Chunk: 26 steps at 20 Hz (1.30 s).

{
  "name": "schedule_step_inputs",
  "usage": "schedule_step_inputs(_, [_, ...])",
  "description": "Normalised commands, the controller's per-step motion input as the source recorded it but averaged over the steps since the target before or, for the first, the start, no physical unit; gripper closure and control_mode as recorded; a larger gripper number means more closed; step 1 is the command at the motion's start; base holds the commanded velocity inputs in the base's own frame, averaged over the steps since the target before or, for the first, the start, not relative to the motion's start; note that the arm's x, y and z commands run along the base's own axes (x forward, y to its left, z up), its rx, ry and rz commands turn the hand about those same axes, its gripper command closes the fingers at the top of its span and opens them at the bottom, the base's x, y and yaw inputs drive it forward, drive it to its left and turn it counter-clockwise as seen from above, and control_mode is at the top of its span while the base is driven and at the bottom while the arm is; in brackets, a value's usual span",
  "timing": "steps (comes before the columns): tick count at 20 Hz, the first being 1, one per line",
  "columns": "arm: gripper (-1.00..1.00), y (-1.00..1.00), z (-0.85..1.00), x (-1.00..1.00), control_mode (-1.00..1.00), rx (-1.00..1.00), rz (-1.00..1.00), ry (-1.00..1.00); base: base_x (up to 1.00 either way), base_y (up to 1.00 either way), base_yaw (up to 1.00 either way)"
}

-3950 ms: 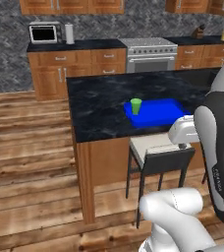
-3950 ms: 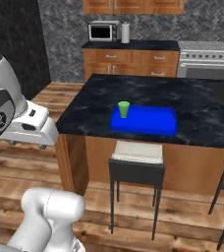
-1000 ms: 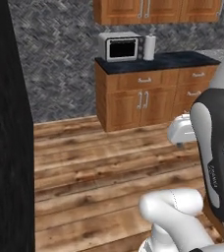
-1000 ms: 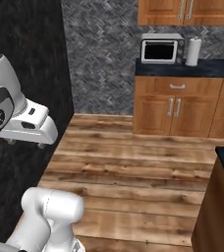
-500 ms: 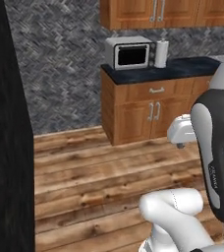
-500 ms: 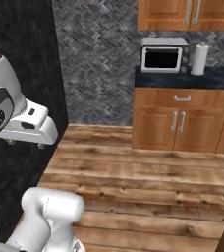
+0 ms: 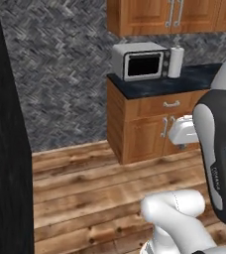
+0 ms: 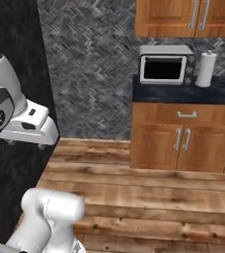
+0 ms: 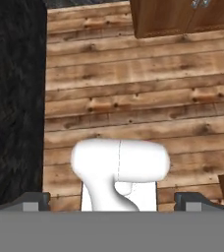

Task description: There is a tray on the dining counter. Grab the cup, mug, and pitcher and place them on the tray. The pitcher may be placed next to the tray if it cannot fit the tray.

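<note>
Claw (image 9: 113, 198): your fingers stand spread wide, nothing between them, above plank floor (image 9: 133, 103).
Ahead: you face a microwave (image 7: 141, 61) and paper towel roll (image 8: 206, 68) on a dark counter (image 8: 183, 92).

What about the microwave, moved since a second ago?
No. The microwave still sits left of the paper towel roll on the counter; the whole view shifted, so the base drove.

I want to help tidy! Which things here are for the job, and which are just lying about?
For the job: the gripper, open and empty.
Just lying about: microwave, paper towel roll, wooden cabinet, floor.
</note>
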Motion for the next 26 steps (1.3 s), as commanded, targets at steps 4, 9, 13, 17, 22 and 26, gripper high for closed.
schedule_step_inputs(4, [-1.00, 0.00, 0.00, 0.00, 1.00, 0.00, 0.00, 0.00, 0.73, 0.39, -0.33])
schedule_step_inputs(9, [-1.00, 0.00, 0.00, 0.00, 1.00, 0.00, 0.00, 0.00, 0.66, 0.55, -0.58])
schedule_step_inputs(13, [-1.00, 0.00, 0.00, 0.00, 1.00, 0.00, 0.00, 0.00, 0.53, 0.41, -0.73])
schedule_step_inputs(17, [-1.00, 0.00, 0.00, 0.00, 1.00, 0.00, 0.00, 0.00, 0.47, 0.44, -0.72])
schedule_step_inputs(22, [-1.00, 0.00, 0.00, 0.00, 1.00, 0.00, 0.00, 0.00, 0.49, 0.57, -0.71])
schedule_step_inputs(26, [-1.00, 0.00, 0.00, 0.00, 1.00, 0.00, 0.00, 0.00, 0.53, 0.65, -0.70])
